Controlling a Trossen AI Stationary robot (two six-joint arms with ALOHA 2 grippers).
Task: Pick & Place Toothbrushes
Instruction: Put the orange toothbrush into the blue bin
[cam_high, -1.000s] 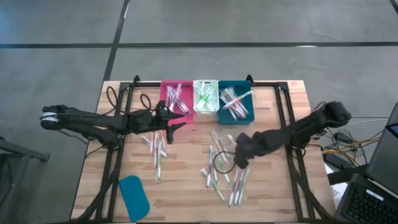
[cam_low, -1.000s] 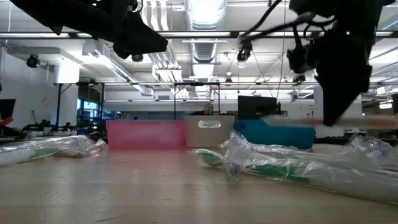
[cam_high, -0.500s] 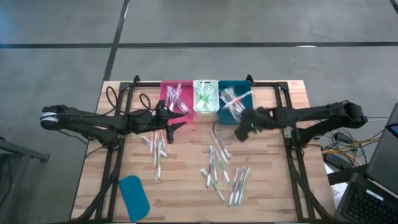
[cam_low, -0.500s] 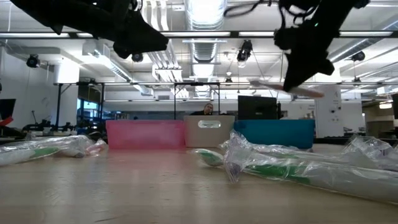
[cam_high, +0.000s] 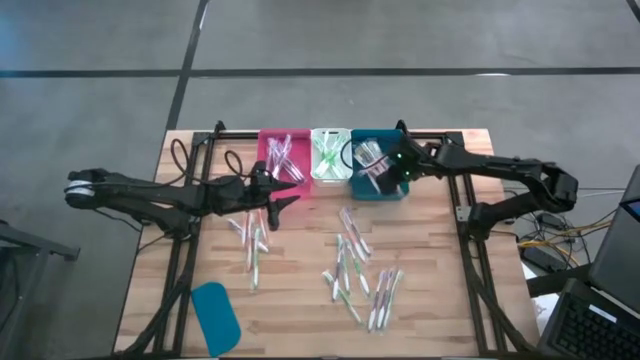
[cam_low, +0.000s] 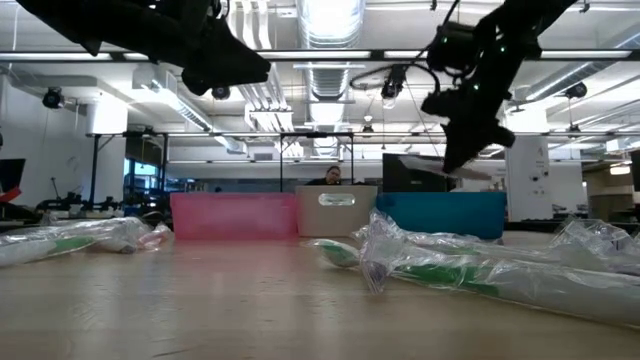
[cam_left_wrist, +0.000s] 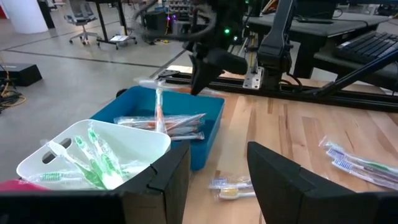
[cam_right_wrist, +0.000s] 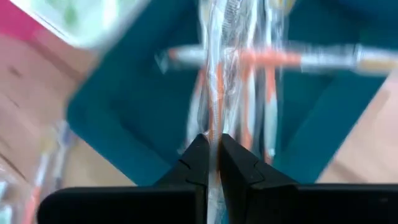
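My right gripper (cam_high: 386, 172) hangs over the teal bin (cam_high: 372, 186) at the table's far side, shut on a clear-wrapped toothbrush with orange accents (cam_right_wrist: 214, 93). The low view shows that toothbrush (cam_low: 445, 167) above the bin's rim. More orange toothbrushes lie in the teal bin, green ones in the white bin (cam_high: 329, 156), pink ones in the pink bin (cam_high: 281, 157). Loose toothbrushes lie flat on the table at the left (cam_high: 251, 238) and the centre (cam_high: 357, 272). My left gripper (cam_left_wrist: 217, 186) waits open near the pink bin, with nothing between its fingers. My right gripper pinches the wrapped toothbrush (cam_right_wrist: 213, 129) between its two fingers, which slant down from above. The wrapper runs on ahead of the fingertips. The toothbrush is lifted clear, over the teal bin; which part of it is gripped does not show.
A flat teal lid (cam_high: 215, 312) lies near the table's front left corner. Black frame rails run along the left (cam_high: 178, 270) and right (cam_high: 478, 280) sides. Bare wood lies between the bins and the loose toothbrushes.
My right gripper has risen from the loose pile at the table's centre and swung toward the far edge, turning as it went. It has stayed shut on the orange toothbrush, which is now lifted clear over the teal bin.
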